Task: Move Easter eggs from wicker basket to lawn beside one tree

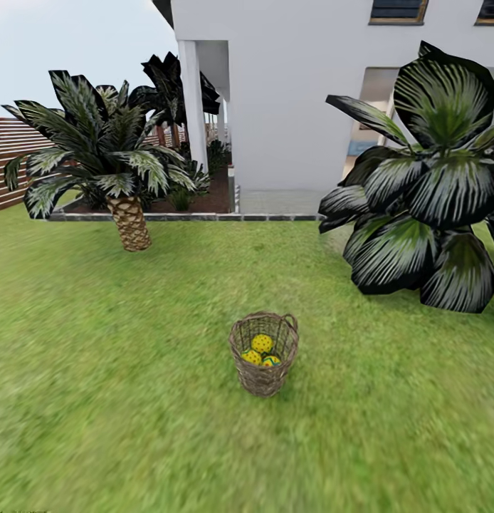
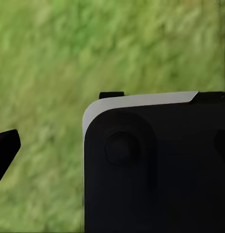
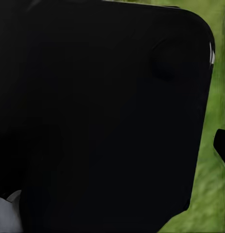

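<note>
Eggs: small yellow Easter eggs (image 1: 261,349) with red dots and blue stripes, all sitting inside the basket. I can make out three, packed together and touching, though the lower two are partly hidden by the rim.

Basket: one small round brown wicker basket (image 1: 264,353) with a thick braided rim, upright on the grass, roughly at 6 o'clock from the middle of the head view, so pretty much dead ahead.

Lawn: patchy green grass lawn (image 1: 119,399) all around the basket, nothing else lying near it.

Trees: one short palm with a scaly trunk (image 1: 129,222) out at 10 o'clock from the basket, well apart. One big dark broad-leaf bush (image 1: 425,206) at 2 o'clock. No tall bare-trunk tree anywhere that I can spot, so my guess is the robot has to go looking for one.

Background: white house wall (image 1: 297,92) at 12 o'clock, brown slat fence (image 1: 8,160) far off at 10 o'clock.

Grippers: both wrist views are mostly dark robot body (image 2: 156,165) over grass, with only a dark sliver at the edge. Honestly can't tell how the jaws stand on either side, and I see nothing held.

Progress: basically zero. No eggs out, none by a tree. Left to do: reach the basket, pull out all three, drop them by one tree.
</note>
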`<state>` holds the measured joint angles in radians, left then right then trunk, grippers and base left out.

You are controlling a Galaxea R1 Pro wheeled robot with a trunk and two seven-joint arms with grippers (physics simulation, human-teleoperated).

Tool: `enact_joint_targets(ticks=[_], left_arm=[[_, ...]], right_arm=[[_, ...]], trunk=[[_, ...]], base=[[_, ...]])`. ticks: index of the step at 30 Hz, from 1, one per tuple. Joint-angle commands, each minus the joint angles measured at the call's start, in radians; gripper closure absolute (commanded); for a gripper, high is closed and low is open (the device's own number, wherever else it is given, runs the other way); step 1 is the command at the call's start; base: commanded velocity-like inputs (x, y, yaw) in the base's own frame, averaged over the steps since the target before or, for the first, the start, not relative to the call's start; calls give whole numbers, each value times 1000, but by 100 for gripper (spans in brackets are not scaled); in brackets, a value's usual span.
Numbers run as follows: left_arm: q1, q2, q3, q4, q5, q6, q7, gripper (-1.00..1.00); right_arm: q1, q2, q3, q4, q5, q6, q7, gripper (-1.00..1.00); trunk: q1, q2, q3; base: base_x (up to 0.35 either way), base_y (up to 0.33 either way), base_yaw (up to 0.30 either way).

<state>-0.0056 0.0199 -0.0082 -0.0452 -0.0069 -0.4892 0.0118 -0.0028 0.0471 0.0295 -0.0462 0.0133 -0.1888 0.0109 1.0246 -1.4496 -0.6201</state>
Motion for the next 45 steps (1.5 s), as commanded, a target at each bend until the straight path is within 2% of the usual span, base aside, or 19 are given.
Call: enact_joint_targets(ticks=[1,9,36,45], left_arm=[[-1,0,-1,1,-1,-3,1,-100],[-1,0,-1,1,-1,-3,1,-100],[-1,0,-1,1,-1,-3,1,-100],[-1,0,-1,1,-1,-3,1,-100]], right_arm=[[0,1,3,1,1,-3,1,-100],[0,3,13,2,-1,-2,1,-100],[0,3,7,2,-16,-1,-3,-100],[0,5,9,2,-16,0,-3,-100]], trunk=[[0,0,-1],[0,0,-2],[0,0,-2],[0,0,-5]], base=[[245,-210,267],[245,-211,211],[236,-224,9],[156,-195,175]])
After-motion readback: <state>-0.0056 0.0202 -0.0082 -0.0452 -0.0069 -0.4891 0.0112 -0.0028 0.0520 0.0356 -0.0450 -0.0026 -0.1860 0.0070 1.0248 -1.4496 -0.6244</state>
